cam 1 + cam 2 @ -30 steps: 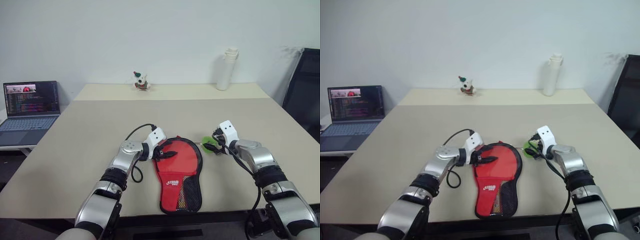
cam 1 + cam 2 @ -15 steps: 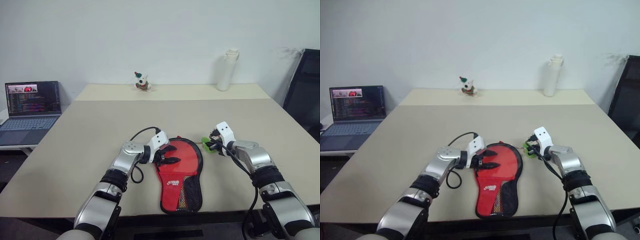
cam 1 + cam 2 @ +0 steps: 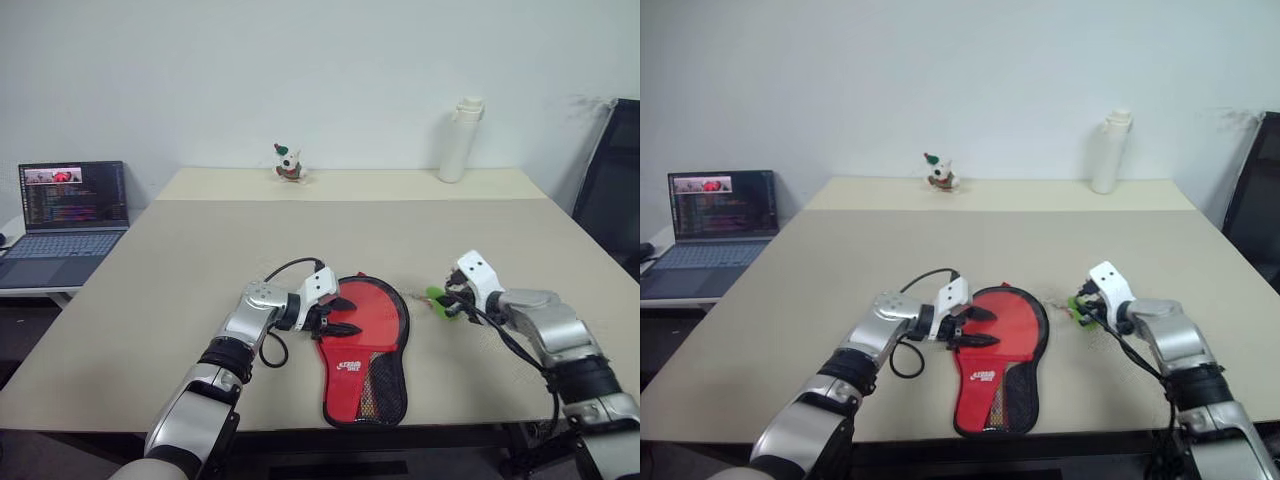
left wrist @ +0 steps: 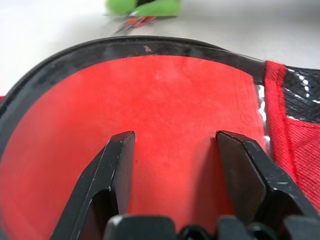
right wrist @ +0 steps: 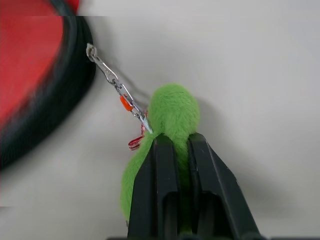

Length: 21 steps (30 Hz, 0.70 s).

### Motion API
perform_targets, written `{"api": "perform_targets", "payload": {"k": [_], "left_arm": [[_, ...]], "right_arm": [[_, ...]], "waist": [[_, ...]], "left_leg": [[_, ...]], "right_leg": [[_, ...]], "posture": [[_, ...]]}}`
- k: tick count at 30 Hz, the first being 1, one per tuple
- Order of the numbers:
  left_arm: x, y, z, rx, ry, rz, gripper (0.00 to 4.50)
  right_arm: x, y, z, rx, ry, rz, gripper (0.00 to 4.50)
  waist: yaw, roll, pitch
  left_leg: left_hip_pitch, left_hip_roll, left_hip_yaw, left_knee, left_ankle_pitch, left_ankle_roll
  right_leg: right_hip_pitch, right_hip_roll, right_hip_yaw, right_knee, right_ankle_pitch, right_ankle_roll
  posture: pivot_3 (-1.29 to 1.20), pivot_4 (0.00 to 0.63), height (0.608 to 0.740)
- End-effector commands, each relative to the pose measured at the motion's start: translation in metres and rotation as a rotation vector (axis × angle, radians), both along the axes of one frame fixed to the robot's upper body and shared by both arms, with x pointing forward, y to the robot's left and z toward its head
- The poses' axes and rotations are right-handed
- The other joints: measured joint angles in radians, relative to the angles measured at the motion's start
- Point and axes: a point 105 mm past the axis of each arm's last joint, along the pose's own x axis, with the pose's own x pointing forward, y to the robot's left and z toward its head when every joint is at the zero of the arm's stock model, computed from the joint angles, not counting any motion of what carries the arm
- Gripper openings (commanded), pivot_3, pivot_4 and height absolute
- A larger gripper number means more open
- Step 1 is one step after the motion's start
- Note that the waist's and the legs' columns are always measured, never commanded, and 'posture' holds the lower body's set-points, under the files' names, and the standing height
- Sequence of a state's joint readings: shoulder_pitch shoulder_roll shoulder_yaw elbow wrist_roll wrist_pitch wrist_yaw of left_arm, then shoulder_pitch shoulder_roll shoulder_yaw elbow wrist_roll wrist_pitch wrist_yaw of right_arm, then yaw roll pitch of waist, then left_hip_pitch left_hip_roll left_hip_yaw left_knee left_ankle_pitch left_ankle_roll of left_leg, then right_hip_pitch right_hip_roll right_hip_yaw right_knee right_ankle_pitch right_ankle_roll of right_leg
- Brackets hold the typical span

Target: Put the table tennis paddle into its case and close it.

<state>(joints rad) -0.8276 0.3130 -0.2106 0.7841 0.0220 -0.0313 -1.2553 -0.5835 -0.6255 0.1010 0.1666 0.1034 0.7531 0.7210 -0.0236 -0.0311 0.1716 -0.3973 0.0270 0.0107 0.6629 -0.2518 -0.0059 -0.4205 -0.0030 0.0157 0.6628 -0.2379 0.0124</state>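
Observation:
The case (image 3: pixel 365 345) lies flat on the beige table (image 3: pixel 200 260), red side up with a black rim, a white logo and a mesh pocket (image 3: pixel 385 390) at its narrow end. My left gripper (image 3: pixel 340 315) hovers open over the round red part (image 4: pixel 165 95), fingers (image 4: pixel 117 165) apart with nothing between them. A short chain (image 5: pixel 112 80) runs from the case's rim to the small green ball (image 5: pixel 172 107). My right gripper (image 5: pixel 178 137) is shut on that ball (image 3: pixel 438 298), to the right of the case. The table tennis paddle is hidden.
An open laptop (image 3: pixel 65 215) sits on a side surface at the left. A small toy figure (image 3: pixel 289 163) and a white bottle (image 3: pixel 460 140) stand at the table's far edge. A black chair (image 3: pixel 610 200) is at the right.
My right gripper closed on the green ball and drew it right and toward me, away from the case. The left gripper stayed over the case. The view shifted slightly.

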Motion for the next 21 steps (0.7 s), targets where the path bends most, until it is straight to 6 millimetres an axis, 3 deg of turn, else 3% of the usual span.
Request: {"api": "perform_targets", "payload": {"k": [1, 5, 13, 21], "left_arm": [[-0.016, 0.004, -0.036, 0.103, 0.109, -0.032, 2.81], [-0.018, 0.000, -0.038, 0.111, 0.111, -0.041, 2.81], [-0.017, -0.004, -0.038, 0.113, 0.112, -0.044, 2.81], [-0.019, -0.009, -0.042, 0.113, 0.116, -0.048, 2.81]], "right_arm": [[-0.021, -0.011, 0.014, -0.040, -0.004, 0.032, 0.07], [-0.056, -0.004, 0.014, -0.044, 0.065, 0.129, 0.07], [-0.136, 0.034, -0.001, 0.008, 0.254, 0.355, 0.07], [-0.188, 0.052, -0.010, 0.044, 0.386, 0.481, 0.07]], "waist": [[0.002, 0.001, -0.001], [0.012, 0.002, -0.002], [0.022, 0.002, -0.004], [0.028, 0.002, -0.007]], "left_leg": [[0.000, 0.000, 0.000, 0.000, 0.000, 0.000], [-0.001, 0.000, -0.001, 0.000, 0.000, 0.000], [0.000, 0.000, -0.002, 0.000, 0.000, 0.000], [-0.001, 0.000, -0.003, 0.000, 0.000, 0.000]], "right_leg": [[0.000, 0.000, 0.000, 0.000, 0.000, 0.000], [0.001, 0.000, -0.001, -0.001, 0.000, 0.000], [0.002, 0.001, -0.002, -0.003, 0.000, 0.000], [0.004, 0.000, -0.004, -0.007, -0.001, 0.001]], "posture": [[0.00, 0.150, 0.740], [0.00, 0.150, 0.740], [0.00, 0.150, 0.740], [0.00, 0.150, 0.740]]}}
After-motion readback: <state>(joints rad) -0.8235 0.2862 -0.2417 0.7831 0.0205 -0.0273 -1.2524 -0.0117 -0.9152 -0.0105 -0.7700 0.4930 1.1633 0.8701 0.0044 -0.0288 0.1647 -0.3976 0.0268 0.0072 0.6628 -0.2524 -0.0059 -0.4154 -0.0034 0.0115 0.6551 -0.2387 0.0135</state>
